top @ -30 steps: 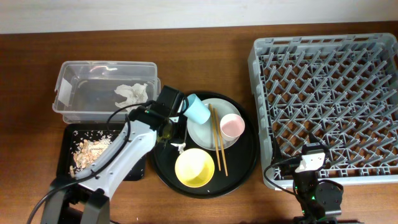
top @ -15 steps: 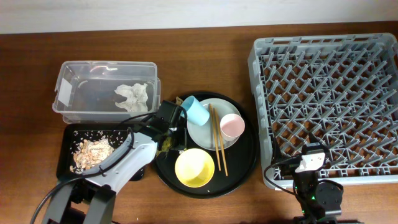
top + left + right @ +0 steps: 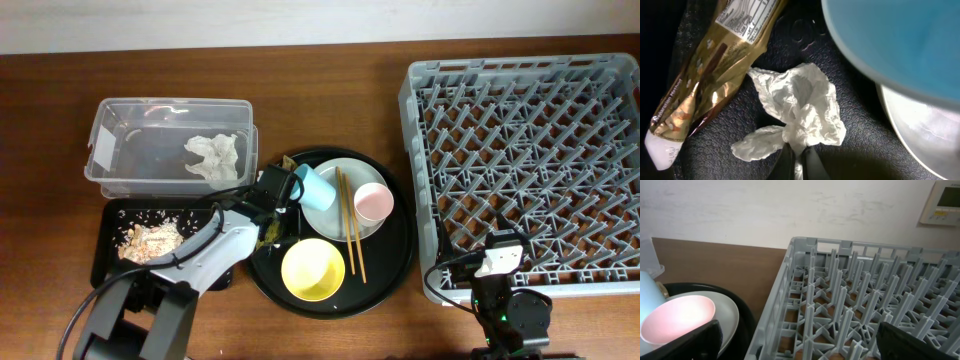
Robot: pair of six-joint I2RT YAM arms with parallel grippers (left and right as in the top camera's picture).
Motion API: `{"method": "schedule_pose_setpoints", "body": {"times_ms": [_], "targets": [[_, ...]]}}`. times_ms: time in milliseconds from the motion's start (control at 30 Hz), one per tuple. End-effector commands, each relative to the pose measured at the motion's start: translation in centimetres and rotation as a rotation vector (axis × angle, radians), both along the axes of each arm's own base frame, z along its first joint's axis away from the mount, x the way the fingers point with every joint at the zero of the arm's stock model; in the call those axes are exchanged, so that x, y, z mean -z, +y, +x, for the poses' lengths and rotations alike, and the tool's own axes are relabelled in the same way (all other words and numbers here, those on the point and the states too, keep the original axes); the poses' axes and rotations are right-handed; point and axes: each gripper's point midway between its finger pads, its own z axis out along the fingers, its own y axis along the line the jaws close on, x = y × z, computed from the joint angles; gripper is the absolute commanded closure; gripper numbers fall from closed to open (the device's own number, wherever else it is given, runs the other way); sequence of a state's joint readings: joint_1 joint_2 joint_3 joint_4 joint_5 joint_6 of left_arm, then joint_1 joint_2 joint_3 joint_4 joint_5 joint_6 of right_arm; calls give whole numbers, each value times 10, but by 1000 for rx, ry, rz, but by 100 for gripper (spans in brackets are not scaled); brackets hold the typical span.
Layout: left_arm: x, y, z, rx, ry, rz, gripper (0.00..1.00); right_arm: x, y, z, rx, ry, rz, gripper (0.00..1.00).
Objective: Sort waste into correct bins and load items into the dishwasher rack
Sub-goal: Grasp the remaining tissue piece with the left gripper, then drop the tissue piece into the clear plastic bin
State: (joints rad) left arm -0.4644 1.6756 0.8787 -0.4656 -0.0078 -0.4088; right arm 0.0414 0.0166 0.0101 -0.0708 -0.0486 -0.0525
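Note:
My left gripper (image 3: pixel 799 154) is shut on a crumpled white napkin (image 3: pixel 802 102) lying on the round black tray, beside a brown-gold wrapper (image 3: pixel 710 70) and just below the blue cup (image 3: pixel 900 40). From overhead the left gripper (image 3: pixel 276 196) sits at the tray's left side by the blue cup (image 3: pixel 318 187). The pale plate (image 3: pixel 335 215) carries the pink cup (image 3: pixel 372 202) and chopsticks (image 3: pixel 350 225); the yellow bowl (image 3: pixel 313 270) is in front. My right gripper (image 3: pixel 800 345) is open and empty at the grey rack's (image 3: pixel 530 170) front-left corner.
The clear tub (image 3: pixel 110 140) at back left holds another napkin (image 3: pixel 215 155). The shallow black tray (image 3: pixel 105 265) in front of it holds food scraps (image 3: pixel 150 240). The round black tray (image 3: pixel 395 270) lies between the bins and the rack.
My left gripper has come down onto the round tray beside the blue cup and closed on the napkin. The right arm has not moved.

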Motion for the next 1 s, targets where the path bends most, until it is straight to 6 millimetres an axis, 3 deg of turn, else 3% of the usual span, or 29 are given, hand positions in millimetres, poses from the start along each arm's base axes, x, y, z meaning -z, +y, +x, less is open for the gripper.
{"method": "schedule_pose_setpoints", "body": {"times_ms": [0,100,267,367,433,633,767,800,867,900,967], "targets": [[-20,1,-2,3,-26,-5,100,3,0,0,2,6,5,1],[-52,3,2,-4,-74,-9,100,3,0,0,2,6,5,1],[-130,15,16,-30,-252,6,100,3,0,0,2,6,5,1],[-167,44,32,-128,-397,81,99,3,0,0,2,6,5,1],[-181,72,47,-226,-468,114,98,3,0,0,1,6,5,1],[-179,124,100,-351,-548,69,94,3,0,0,2,6,5,1],[-159,133,127,-354,-539,-10,88,3,0,0,2,6,5,1],[-151,136,135,-356,-535,-32,84,3,0,0,2,6,5,1],[-135,142,146,-336,-529,-20,39,2,0,0,1,5,5,1],[-131,144,149,-326,-531,-12,24,3,0,0,2,6,5,1],[-127,145,156,-287,-543,-12,13,2,0,0,2,5,5,1]]}}
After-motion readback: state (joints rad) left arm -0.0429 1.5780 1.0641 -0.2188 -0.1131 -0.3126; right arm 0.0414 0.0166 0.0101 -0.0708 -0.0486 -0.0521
